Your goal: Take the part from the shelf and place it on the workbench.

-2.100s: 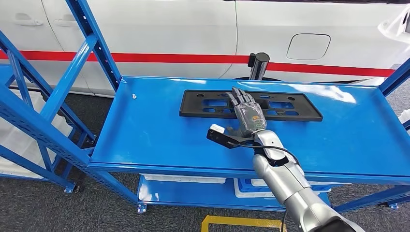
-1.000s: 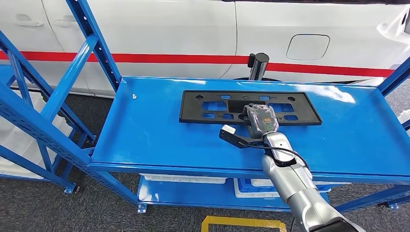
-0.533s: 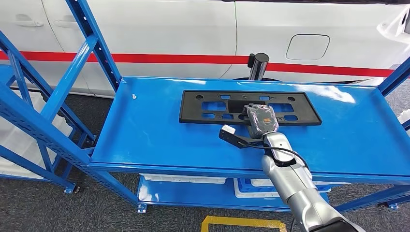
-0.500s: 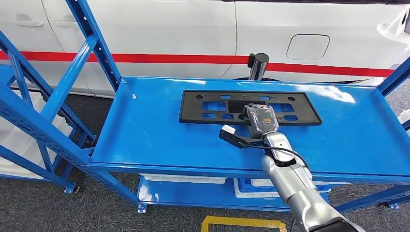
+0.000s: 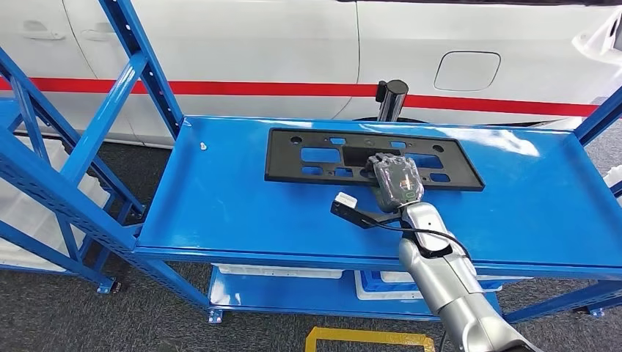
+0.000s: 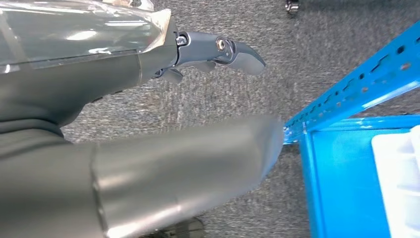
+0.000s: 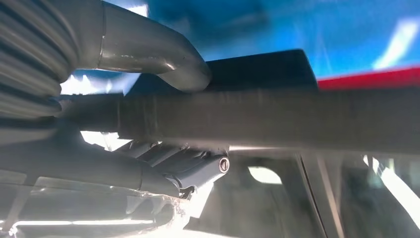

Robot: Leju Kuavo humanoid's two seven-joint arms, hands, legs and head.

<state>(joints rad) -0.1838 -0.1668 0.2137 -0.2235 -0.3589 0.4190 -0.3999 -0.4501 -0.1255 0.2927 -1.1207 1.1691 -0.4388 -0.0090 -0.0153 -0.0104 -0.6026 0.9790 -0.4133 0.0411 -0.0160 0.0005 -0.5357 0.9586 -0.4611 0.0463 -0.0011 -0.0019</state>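
Observation:
The part is a long black plastic plate (image 5: 323,154) with cut-outs, at the back middle of the blue shelf top (image 5: 220,198). My right hand (image 5: 396,181) grips the plate's near edge right of its middle, fingers curled over it. In the right wrist view the plate's dark edge (image 7: 297,116) runs across between the thumb (image 7: 148,49) and the darker fingers (image 7: 198,168). The plate looks slightly raised off the shelf. My left hand (image 6: 208,49) hangs over the grey floor, fingers loosely apart and holding nothing.
A white car with a red stripe (image 5: 257,89) stands close behind the shelf. A black post (image 5: 392,99) rises at the shelf's back edge. Blue uprights (image 5: 139,66) slant up on the left. White bins (image 5: 279,272) sit on the lower level. A small white bit (image 5: 203,146) lies at back left.
My right hand went from lying flat on the plate to curling around its near edge. Since half a second ago the plate has shifted slightly left and up with the hand.

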